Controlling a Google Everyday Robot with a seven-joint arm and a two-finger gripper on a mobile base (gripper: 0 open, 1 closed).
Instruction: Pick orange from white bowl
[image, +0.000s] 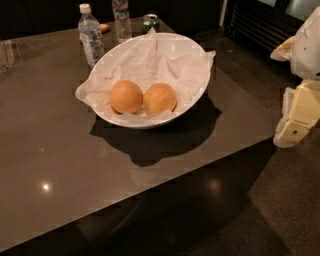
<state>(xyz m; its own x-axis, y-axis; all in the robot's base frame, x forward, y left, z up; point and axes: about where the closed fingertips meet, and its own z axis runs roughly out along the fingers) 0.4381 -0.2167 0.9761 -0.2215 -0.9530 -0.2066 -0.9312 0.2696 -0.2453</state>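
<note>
The white bowl (197, 90) stands on the brown table, lined with crumpled white paper. Two round orange fruits lie side by side in its near part. The orange (160, 98) is the right one, slightly duller and tan-toned. Its brighter twin (126, 96) lies touching it on the left. My gripper (295, 122) hangs at the far right edge of the view, off the table's right side and well apart from the bowl. It holds nothing that I can see.
Two water bottles (91, 36) (121, 19) and a green can (150, 22) stand behind the bowl. A clear glass (10, 54) stands at the far left. The table's front edge (165, 181) runs diagonally, with dark floor beyond.
</note>
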